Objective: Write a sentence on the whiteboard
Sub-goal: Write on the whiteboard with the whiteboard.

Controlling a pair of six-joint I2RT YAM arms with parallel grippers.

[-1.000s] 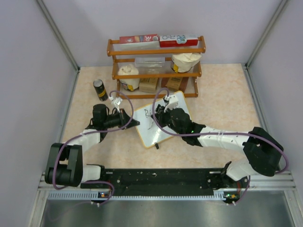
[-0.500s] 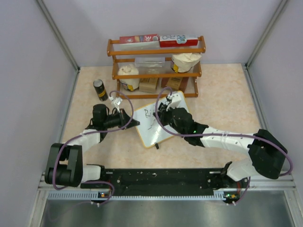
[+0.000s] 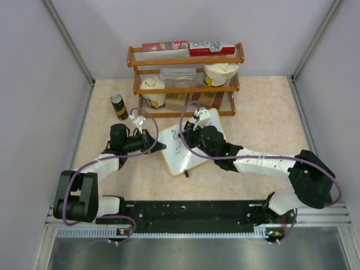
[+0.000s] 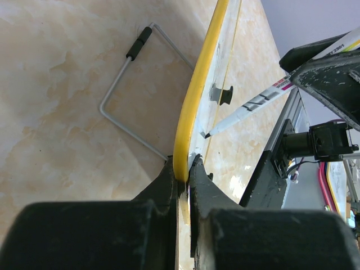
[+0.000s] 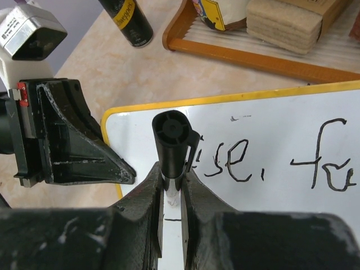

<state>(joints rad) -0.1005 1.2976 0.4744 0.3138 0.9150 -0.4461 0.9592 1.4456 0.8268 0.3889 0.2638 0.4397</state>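
We start at the slim white-barrelled marker [image 5: 171, 138] with its black butt end. The right gripper [image 5: 171, 188] has it clenched between both fingers, felt tip pointing down at the writing surface. We cannot tell from the left wrist view whether the tip actually touches. The marker looks light, hard and smooth, so we judge it apt to twist or slide in the jaws if pressed hard. It is best pinched on the barrel, with only gentle downward force. Beneath it is the small rectangular whiteboard [image 5: 281, 118] with a thin yellowish-wood frame and rounded corners. It sits askew near the middle of the marbled beige table [image 3: 264, 112], just in front of the orange-brown wooden rack [image 3: 185, 84] at the far edge. The board reads to us as light, stiff and glossy, likely to skate across the tabletop under the pen's drag, and its ink as easy to smear. The frame is the place to hold it, and the left gripper [image 4: 184, 169] is closed on the board's left rim. That grip is clear of the black handwritten sentence [image 5: 228, 160], of which we see "ise," and the start of another word. A bent wire stand [image 4: 132, 95] shows behind the board, and a black cylindrical can [image 3: 118, 106] stands towards the table's far-left corner.
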